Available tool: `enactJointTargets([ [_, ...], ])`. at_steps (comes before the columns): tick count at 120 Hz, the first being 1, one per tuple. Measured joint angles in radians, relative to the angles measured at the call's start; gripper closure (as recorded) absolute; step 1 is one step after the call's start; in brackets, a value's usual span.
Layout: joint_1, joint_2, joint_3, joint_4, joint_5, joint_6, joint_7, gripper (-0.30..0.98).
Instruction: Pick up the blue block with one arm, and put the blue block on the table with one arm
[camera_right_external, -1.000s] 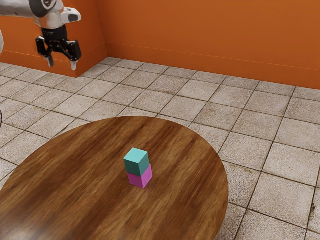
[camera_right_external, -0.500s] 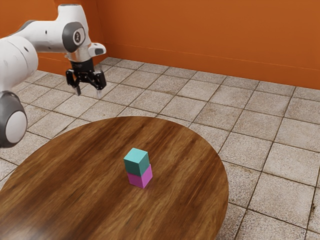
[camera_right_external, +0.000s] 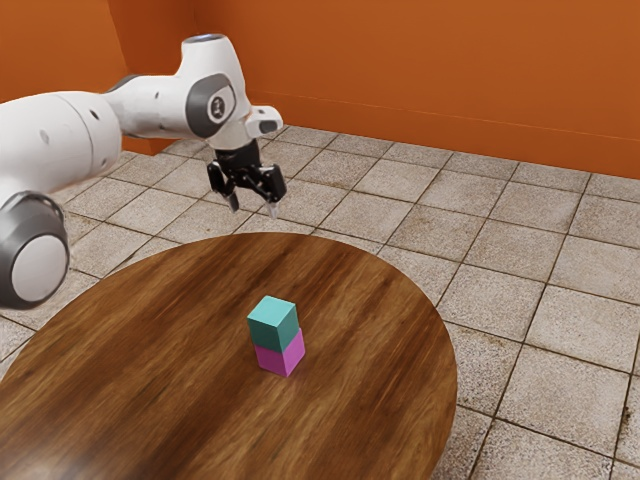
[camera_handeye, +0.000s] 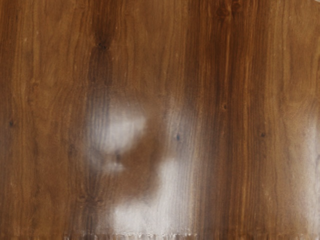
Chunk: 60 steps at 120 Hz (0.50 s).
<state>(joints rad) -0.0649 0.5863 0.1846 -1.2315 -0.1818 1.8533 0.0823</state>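
My gripper hangs open in the exterior view, fingers pointing down and apart with nothing between them, above and to the exterior view's left of the blocks. The blue block, teal-blue in colour, rests on top of a magenta block, slightly offset from it. That lower block stands on the round brown wooden table. Under my hand, the wrist view has the table's wood grain with pale reflections.
The table's curved edge runs around the blocks toward the exterior view's right. Beyond it lie a tiled floor and an orange wall.
My arm and open gripper have moved toward the exterior view's right and downward in that view, coming closer to the blocks. Both blocks have stayed in place.
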Motion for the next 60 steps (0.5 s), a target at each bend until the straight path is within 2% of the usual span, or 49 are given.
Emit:
enactJointTargets([
  [29,-0.080,-0.192,0.002,-0.316,0.064,0.088,-0.036,0.02],
  [60,-0.089,-0.186,0.001,-0.407,0.084,0.182,-0.065,0.02],
])
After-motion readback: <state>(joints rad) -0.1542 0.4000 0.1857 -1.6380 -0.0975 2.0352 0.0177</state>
